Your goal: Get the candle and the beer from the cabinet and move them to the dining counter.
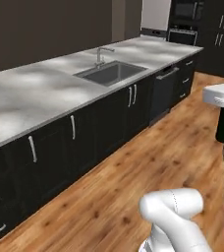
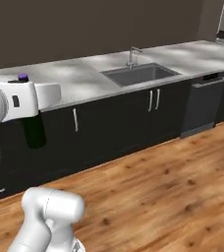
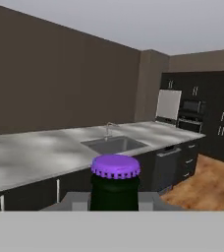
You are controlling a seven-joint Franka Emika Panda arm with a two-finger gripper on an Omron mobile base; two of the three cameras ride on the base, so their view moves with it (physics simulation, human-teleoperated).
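Long marble counter (image 1: 30, 98) runs along a plain dark brown wall, with black cupboards and silver handles underneath and a warm wood plank floor (image 1: 148, 167) in front. There's a steel sink (image 1: 111, 73) set into the top with a faucet (image 1: 101, 54) behind it, and a dishwasher (image 1: 164, 91) just past it. At the far end the room turns into tall black units with a built-in oven (image 1: 183, 34).

The beer (image 2: 34, 130) is up off the ground, held by the neck in the gripper (image 2: 29, 115), claw clamped on it, bottle hanging upright in front of the cupboards.

Right base view gives the best look: dark bottle body hanging below the white hand, purple cap poking out on top. Left base view just catches the hand and a bit of bottle at the right edge, but shows the oven wall the right one crops off. Hand view looks straight over the purple cap at the sink, and it's the one that shows the grey ceiling
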